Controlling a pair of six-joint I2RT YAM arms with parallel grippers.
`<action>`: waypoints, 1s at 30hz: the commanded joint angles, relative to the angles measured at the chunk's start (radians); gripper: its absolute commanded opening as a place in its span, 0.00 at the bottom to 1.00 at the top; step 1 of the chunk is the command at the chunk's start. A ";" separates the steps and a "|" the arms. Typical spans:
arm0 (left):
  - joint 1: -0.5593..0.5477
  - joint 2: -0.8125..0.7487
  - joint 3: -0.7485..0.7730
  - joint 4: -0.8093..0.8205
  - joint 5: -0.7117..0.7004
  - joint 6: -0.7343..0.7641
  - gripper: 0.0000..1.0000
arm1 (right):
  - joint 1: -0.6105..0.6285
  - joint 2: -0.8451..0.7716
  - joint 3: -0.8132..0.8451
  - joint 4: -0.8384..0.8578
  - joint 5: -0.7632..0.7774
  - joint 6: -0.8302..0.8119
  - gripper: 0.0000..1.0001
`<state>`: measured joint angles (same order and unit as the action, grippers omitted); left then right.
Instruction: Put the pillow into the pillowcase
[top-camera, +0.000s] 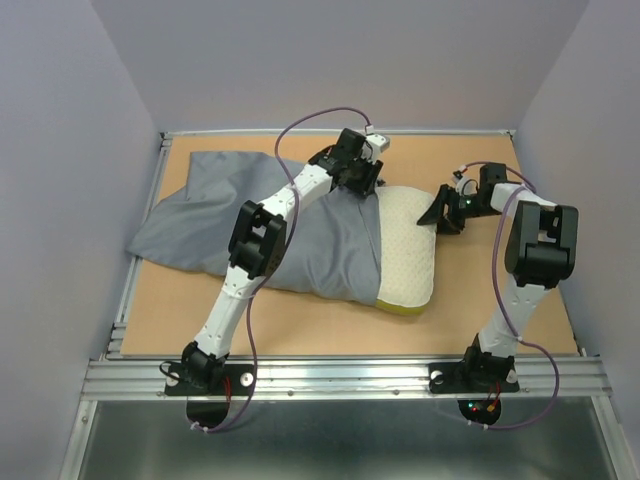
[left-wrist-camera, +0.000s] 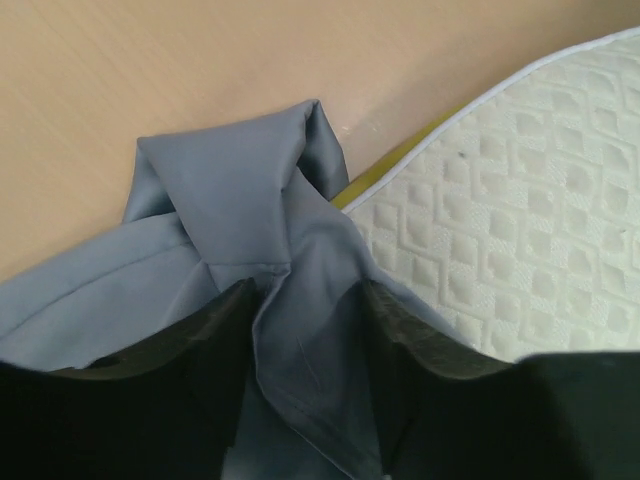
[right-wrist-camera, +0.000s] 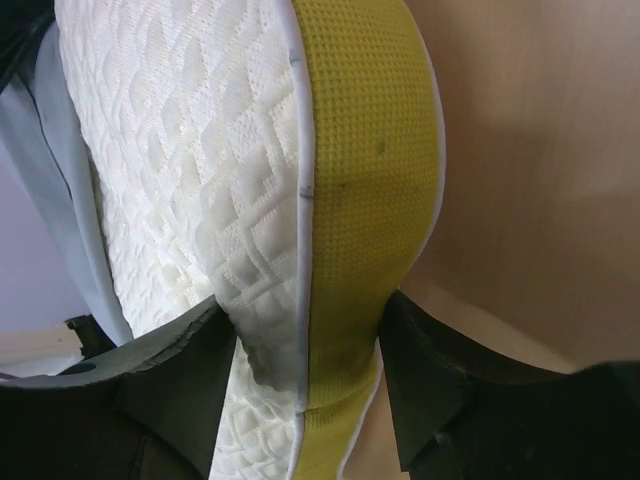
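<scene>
Well, the pillow lies on the tabletop partly inside the pillowcase (yellow-edged end poking out), left jaws straddling bunched grey fabric, right jaws astride the pillow's edge, whether either pinches I cannot tell.
</scene>
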<state>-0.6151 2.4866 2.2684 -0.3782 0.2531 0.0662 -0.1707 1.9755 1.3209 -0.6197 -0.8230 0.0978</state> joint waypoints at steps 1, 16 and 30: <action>0.003 -0.023 0.037 0.054 0.042 0.003 0.45 | 0.043 0.002 -0.038 0.066 -0.054 0.006 0.52; -0.152 -0.049 0.029 0.364 0.434 -0.175 0.00 | 0.134 0.003 -0.022 0.230 -0.134 0.158 0.04; -0.057 -0.176 -0.097 0.424 0.336 -0.173 0.65 | 0.106 -0.004 -0.020 0.425 -0.090 0.344 0.22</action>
<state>-0.7147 2.4783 2.2265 0.0376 0.5999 -0.1864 -0.0662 1.9842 1.2930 -0.3077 -0.9184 0.3950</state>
